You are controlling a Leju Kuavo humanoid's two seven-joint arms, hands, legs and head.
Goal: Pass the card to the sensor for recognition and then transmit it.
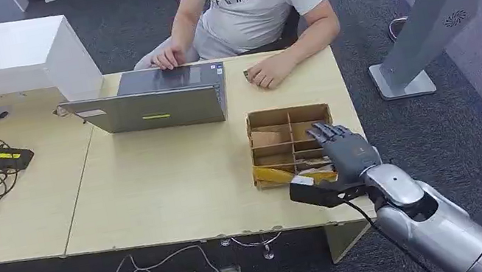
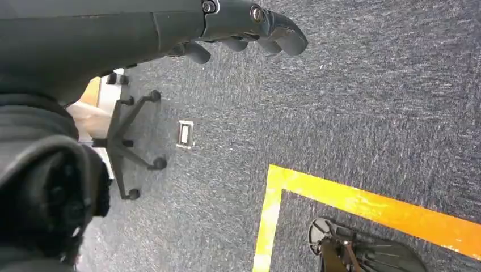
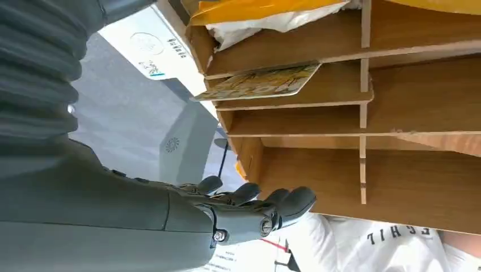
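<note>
A robot's right hand (image 1: 342,150) hovers over the right side of a wooden divided box (image 1: 259,119) at the worktop's (image 1: 179,184) near right corner, fingers extended and slightly apart, holding nothing. The card (image 3: 262,83), printed in yellow, stands tilted in one slot of the box, one edge jutting past the divider; the hand is close but not touching it. To take it cleanly, the fingers likely need to come down on that protruding edge and pinch it without snagging the thin dividers, then carry it right toward the grey sensor stand (image 1: 439,4). The left hand (image 2: 249,25) hangs over the carpet, fingers extended, empty. A person sits at a laptop (image 1: 151,107) on the far side.
</note>
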